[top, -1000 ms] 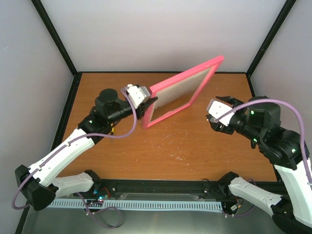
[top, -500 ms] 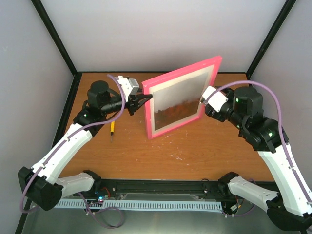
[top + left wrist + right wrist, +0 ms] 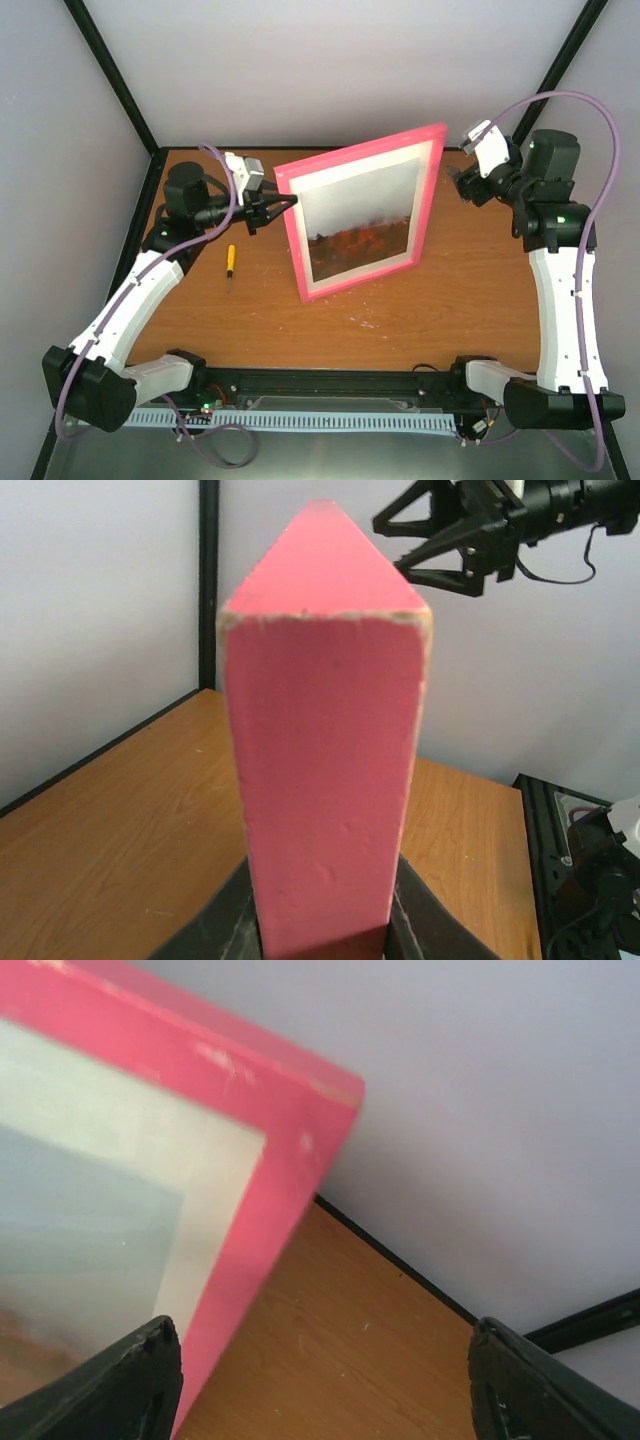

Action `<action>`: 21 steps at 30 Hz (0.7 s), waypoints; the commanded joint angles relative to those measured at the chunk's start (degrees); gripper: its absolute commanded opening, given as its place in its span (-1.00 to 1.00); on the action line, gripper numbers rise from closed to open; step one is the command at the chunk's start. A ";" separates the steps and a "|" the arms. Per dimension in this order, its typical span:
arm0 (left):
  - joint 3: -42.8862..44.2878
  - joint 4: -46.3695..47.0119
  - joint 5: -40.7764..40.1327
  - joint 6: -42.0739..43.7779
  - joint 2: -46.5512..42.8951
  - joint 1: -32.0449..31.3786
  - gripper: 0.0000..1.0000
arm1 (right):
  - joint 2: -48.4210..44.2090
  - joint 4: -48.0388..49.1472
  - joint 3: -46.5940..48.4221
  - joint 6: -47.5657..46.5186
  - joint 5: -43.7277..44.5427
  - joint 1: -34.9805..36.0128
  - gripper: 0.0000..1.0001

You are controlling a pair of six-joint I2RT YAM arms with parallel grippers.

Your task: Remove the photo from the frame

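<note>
Frame upright, photo not out yet
Top: left fingers [image 3: 276, 207] nearly closed, pinching the rigid pink frame [image 3: 432, 200], lower edge at tabletop [image 3: 400, 320]; photo [image 3: 360, 215] inside; right fingers [image 3: 465, 185] wide, empty, apart. Left wrist: narrow smooth painted edge, could slip. Right wrist: flat white mat [image 3: 150, 1160]; 1-point hold, frame could topple.

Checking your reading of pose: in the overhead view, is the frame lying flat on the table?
No, the frame is upright, its photo facing the camera.
</note>
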 commanded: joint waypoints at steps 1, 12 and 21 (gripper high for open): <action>1.42 5.46 8.68 -3.57 1.41 3.65 -0.99 | 0.45 -1.09 -1.16 0.34 -13.78 -4.11 0.57; 4.75 2.12 12.30 -0.50 7.59 4.04 -0.99 | 10.91 -9.78 2.17 -1.73 -36.25 -14.97 0.82; 4.31 2.46 13.03 0.03 8.73 4.17 -0.99 | 24.88 -29.88 8.35 -19.62 -51.63 -17.02 0.75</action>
